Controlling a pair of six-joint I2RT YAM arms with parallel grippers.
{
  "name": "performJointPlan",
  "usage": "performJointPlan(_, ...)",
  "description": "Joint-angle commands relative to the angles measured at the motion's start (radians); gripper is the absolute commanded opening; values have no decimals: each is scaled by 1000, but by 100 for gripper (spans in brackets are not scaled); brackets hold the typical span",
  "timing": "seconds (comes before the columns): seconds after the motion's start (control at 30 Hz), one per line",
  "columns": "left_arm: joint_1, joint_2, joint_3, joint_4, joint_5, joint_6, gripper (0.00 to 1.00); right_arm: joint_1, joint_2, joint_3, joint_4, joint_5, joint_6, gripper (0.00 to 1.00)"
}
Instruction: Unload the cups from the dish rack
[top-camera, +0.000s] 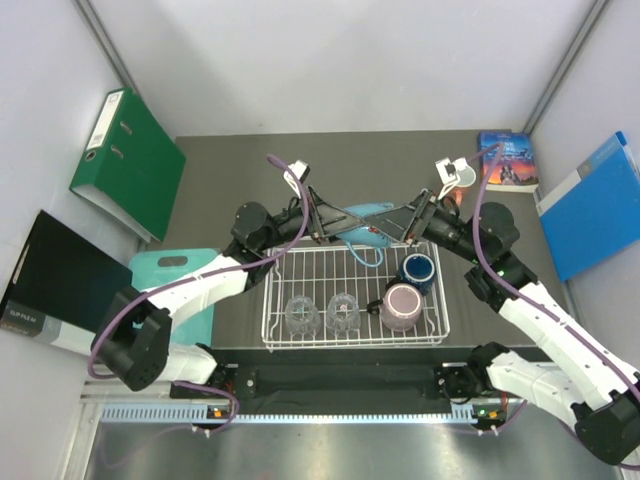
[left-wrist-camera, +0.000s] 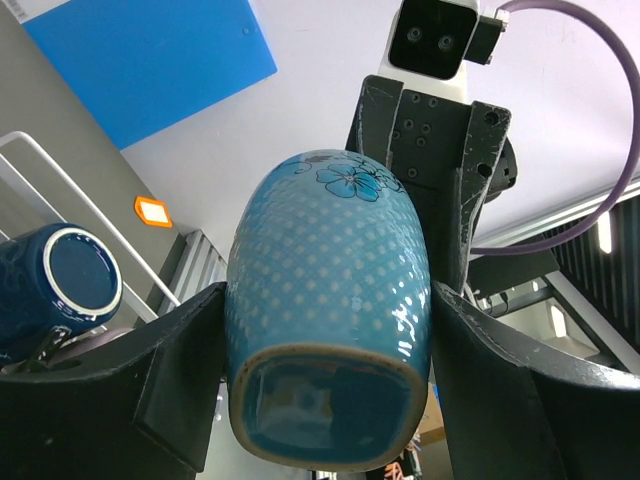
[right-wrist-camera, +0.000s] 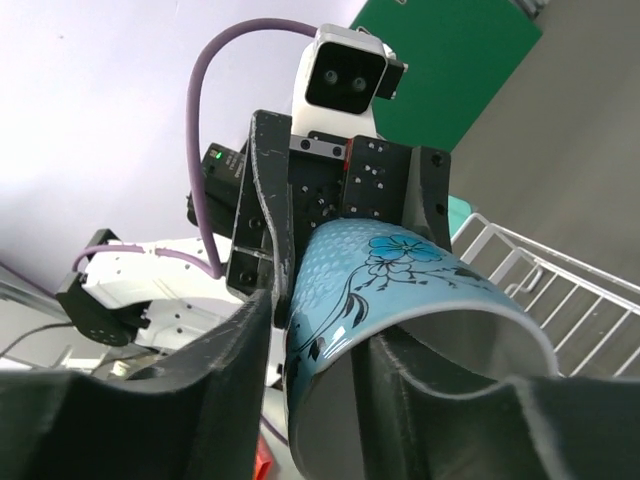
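Handover appears in hand: the light blue mug (top-camera: 365, 220) hangs over the dish rack's (top-camera: 268, 305) far edge, left gripper (left-wrist-camera: 330, 340) clamping its body and right gripper (right-wrist-camera: 325, 320) pinching its rim; next, 1 gripper should let go.

Seen from above, the left tool (top-camera: 336, 229) and right tool (top-camera: 396, 228) hide most of the light blue mug (top-camera: 364, 213).
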Motion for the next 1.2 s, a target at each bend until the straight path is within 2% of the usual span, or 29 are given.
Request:
performJointPlan(0.0, -10, 8, 49, 113, 9, 6, 0, 37, 5, 46, 91, -8, 4, 33)
performJointPlan(0.03, -10, 11, 49, 115, 11, 6, 0, 39, 7, 48, 89, -8, 4, 31)
performJointPlan(0.13, -12, 14, 50, 118, 12, 6, 0, 45, -1, 48, 65, 0, -5, 16)
performJointPlan(0.17, -10, 14, 52, 115, 12, 9, 0, 46, -7, 48, 54, 4, -8, 0)
performJointPlan(0.23, -9, 6, 58, 50, 6, 27, 1, 45, -25, 51, 30, 21, -28, 0)
performJointPlan(0.3, -8, -3, 75, -11, 2, 56, 14, 45, -39, 60, -13, 49, -54, 0)
performJointPlan(0.33, -8, -17, 79, -83, -8, 90, 40, 45, -57, 75, -35, 64, -66, 0)
performJointPlan(0.47, -4, -47, 93, -206, -58, 158, 73, 45, -88, 118, -130, 110, -120, 0)
performJointPlan(0.67, 18, -57, 101, -330, -132, 179, 94, 42, -108, 195, -262, 187, -195, 0)
performJointPlan(0.93, 85, -119, 46, -554, -346, 170, 99, 20, -27, 345, -412, 331, -312, 0)
performJointPlan(0.97, 91, -126, 44, -586, -366, 170, 98, 19, 2, 380, -505, 375, -332, 0)
performJointPlan(1.0, 93, -130, 52, -665, -420, 182, 98, 17, 36, 420, -556, 483, -381, 0)
performJointPlan(1.1, 94, -144, 82, -779, -498, 218, 97, 7, 226, 607, -753, 712, -473, 0)
performJointPlan(1.17, 94, -137, 116, -933, -534, 236, 96, -7, 382, 741, -852, 803, -513, 0)
